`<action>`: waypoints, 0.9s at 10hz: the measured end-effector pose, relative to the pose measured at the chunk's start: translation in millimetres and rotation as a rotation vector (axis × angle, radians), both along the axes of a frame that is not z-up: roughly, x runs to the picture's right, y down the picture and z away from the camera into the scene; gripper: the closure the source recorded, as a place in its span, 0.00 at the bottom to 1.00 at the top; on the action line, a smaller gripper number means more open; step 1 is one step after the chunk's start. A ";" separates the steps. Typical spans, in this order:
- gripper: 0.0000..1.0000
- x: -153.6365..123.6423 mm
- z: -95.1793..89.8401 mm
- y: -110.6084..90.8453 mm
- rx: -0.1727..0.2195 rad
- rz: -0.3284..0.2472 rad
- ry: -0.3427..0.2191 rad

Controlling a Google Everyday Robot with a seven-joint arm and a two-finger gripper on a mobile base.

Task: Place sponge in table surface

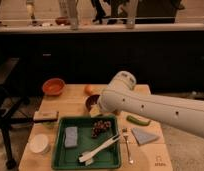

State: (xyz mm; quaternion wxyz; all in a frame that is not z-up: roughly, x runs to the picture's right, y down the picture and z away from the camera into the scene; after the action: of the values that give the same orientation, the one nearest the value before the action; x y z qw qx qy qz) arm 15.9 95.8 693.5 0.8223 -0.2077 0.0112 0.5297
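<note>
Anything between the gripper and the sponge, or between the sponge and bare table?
Nothing visible blocks the gripper, by the dark bowl, from the sponge. The sponge lies inside the green tray, so its rim stands between it and the table surface.

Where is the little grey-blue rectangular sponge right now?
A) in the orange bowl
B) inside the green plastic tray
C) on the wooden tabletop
B: the grey-blue sponge lies flat in the green plastic tray, while the gripper is hidden behind the white robot arm by the dark bowl.
</note>
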 end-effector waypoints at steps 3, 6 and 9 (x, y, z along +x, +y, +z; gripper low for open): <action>0.20 -5.1 -0.4 1.9 0.020 0.048 0.016; 0.20 -48.1 1.2 6.6 0.040 0.098 0.047; 0.20 -90.9 1.0 15.9 0.046 0.134 0.086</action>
State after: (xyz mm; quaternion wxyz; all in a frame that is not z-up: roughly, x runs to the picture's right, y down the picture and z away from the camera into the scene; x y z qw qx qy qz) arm -75.0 111.7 694.5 0.7882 -0.1663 0.0203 0.5922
